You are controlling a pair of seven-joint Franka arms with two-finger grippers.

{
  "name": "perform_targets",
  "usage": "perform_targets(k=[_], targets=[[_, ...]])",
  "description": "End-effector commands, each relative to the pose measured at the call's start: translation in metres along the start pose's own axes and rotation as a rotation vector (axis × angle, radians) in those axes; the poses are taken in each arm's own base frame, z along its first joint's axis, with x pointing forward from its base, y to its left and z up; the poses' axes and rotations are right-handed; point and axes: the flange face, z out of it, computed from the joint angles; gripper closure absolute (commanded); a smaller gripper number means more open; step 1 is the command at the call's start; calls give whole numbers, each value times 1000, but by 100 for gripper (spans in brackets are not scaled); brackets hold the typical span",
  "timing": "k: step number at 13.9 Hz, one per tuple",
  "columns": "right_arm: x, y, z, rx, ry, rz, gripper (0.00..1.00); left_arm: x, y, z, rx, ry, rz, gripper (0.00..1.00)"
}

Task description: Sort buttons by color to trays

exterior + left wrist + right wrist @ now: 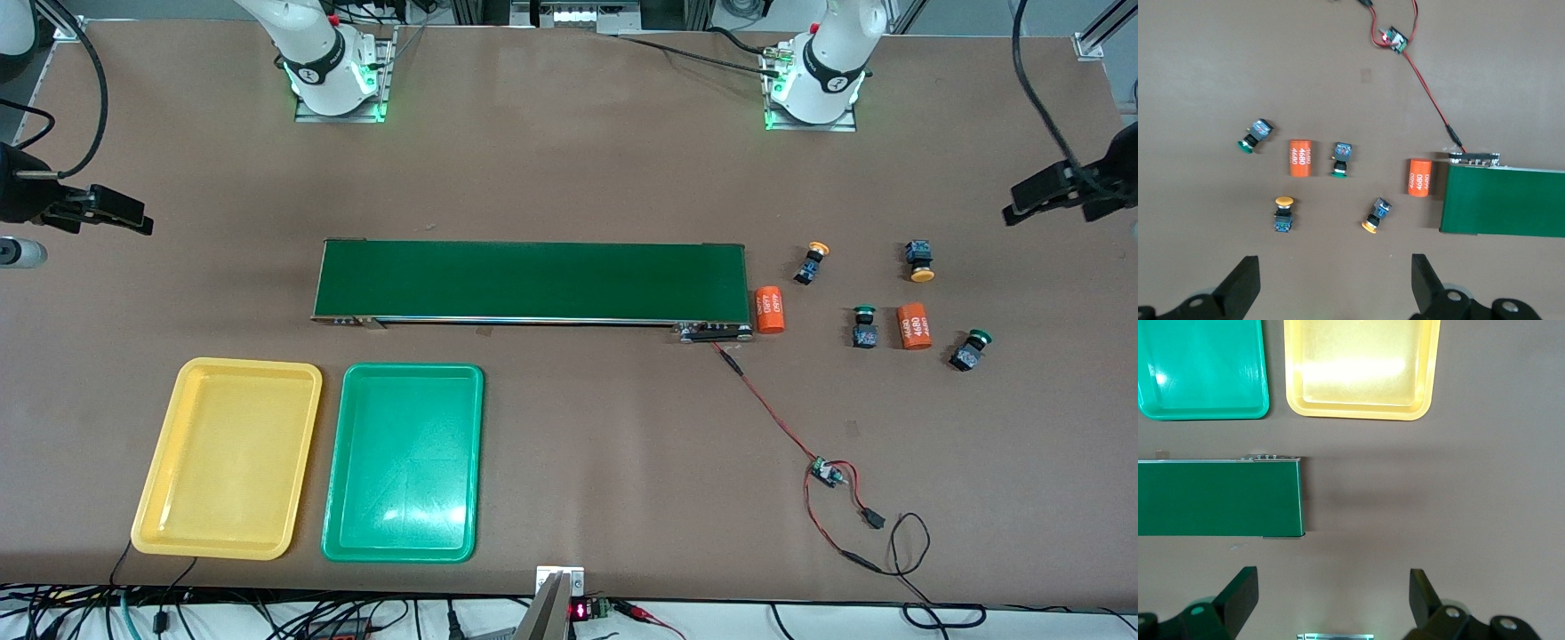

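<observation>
Your left gripper [1335, 287] hanging high over button cluster, fingers spread wide, gripping nothing. Right gripper [1333, 600] waiting, jaws apart, over bare table at right arm's end of long dark green conveyor belt [532, 281].

Four small push-button switches lying off belt's left-arm end among two orange "4680" cylinders [770, 308]: yellow-capped pair [812, 262] farther from front camera, green-capped pair [864, 326] nearer.

Shallow yellow plastic tray [229, 458] and green plastic tray [404, 462] sitting empty, nearer camera than belt, toward right arm's end.

Sorting not yet begun, in my judgement. Next: you're lowering left gripper onto one button, avoiding cylinders.

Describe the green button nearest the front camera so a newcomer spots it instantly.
Start at the conveyor belt and go to the cluster off its left-arm end. The green button lies beside an orange cylinder, outermost in the cluster; unlike the other green button, it lies tilted.
</observation>
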Motion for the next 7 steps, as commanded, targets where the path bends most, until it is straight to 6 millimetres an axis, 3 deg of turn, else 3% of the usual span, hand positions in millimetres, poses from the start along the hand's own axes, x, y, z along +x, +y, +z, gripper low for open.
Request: perform_targets(k=[1,4,7], targets=[[1,0,-3,8,-6,-14,0,20,16,29,11,-54,37,0],[1,1,-3,8,-6,-13,0,48,19,83,-7,-146,58,0],[1,1,-2,8,-7,-13,0,61,20,132,-33,-232,61,0]])
